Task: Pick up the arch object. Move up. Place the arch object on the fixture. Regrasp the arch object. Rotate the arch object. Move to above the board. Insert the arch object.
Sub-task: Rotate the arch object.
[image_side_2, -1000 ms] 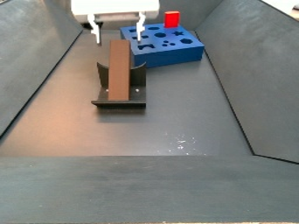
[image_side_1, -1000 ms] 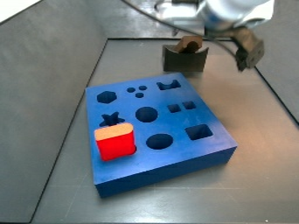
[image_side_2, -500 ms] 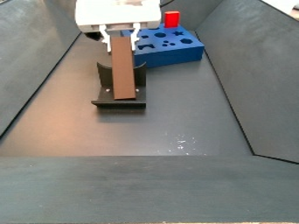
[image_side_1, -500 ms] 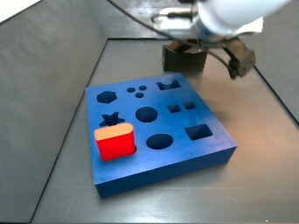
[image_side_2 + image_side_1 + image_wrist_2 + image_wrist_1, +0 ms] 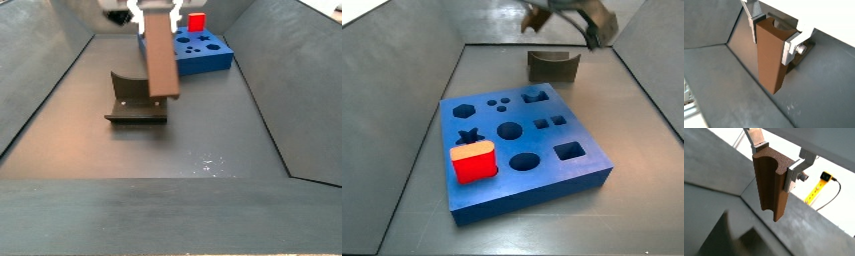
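Even, fairly bright overhead light filled all views, glare washed out the background behind the hand (image 5: 777,159) in a wrist view, and the hand (image 5: 564,14) smeared with motion blur in a side view.

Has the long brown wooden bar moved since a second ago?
Yes. The long brown wooden bar, clamped in the gripper, has risen off the dark fixture, which now stands empty in both side views.
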